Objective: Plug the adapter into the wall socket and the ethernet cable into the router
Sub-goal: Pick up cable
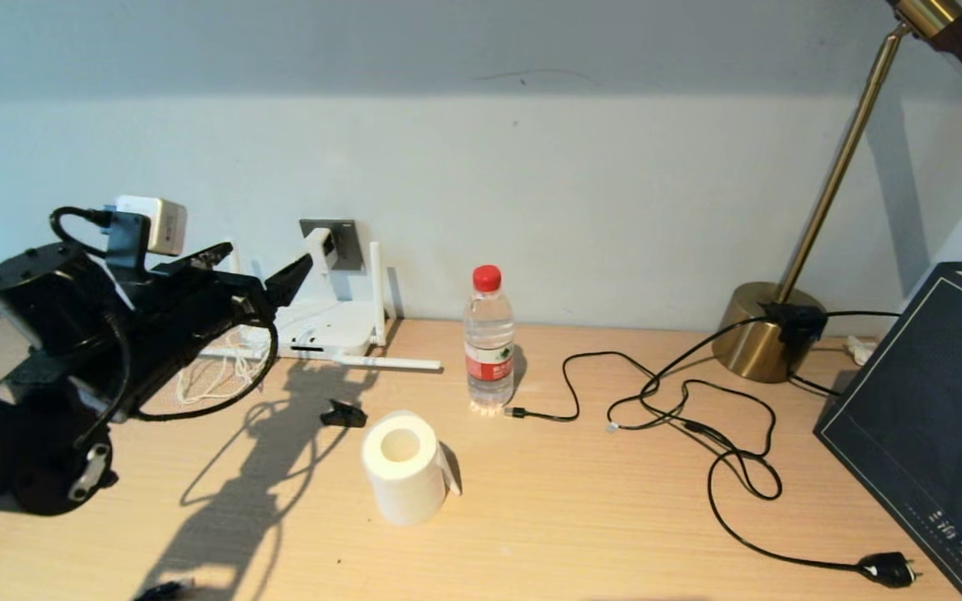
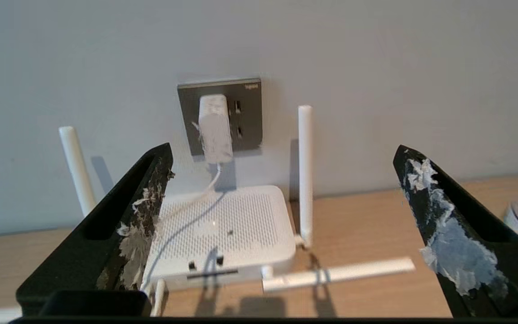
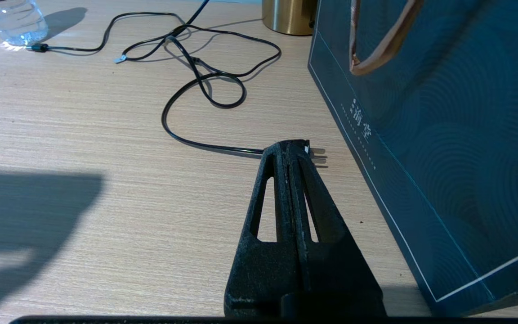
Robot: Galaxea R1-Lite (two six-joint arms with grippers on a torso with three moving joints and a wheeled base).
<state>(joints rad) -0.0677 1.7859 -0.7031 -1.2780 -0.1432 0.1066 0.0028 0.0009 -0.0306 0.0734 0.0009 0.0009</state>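
The white adapter [image 2: 215,128] sits plugged into the grey wall socket [image 2: 245,117], and its thin white cord hangs down over the router [image 2: 223,229]. My left gripper [image 2: 282,150] is open and empty, a short way back from the socket, above the router [image 1: 322,330]. In the head view this gripper [image 1: 268,263] points at the adapter [image 1: 320,246]. The ethernet cable [image 1: 640,424] lies loose on the desk, its clear connector [image 3: 119,58] near the bottle. My right gripper [image 3: 291,146] is shut and empty, low over the desk at the right.
A water bottle [image 1: 488,338], a paper roll [image 1: 404,467] and a small black clip [image 1: 343,413] stand mid-desk. A brass lamp base [image 1: 769,334] and a dark blue bag [image 1: 932,417] fill the right side. A black plug [image 3: 317,157] on a thin cord lies just past my right fingertips.
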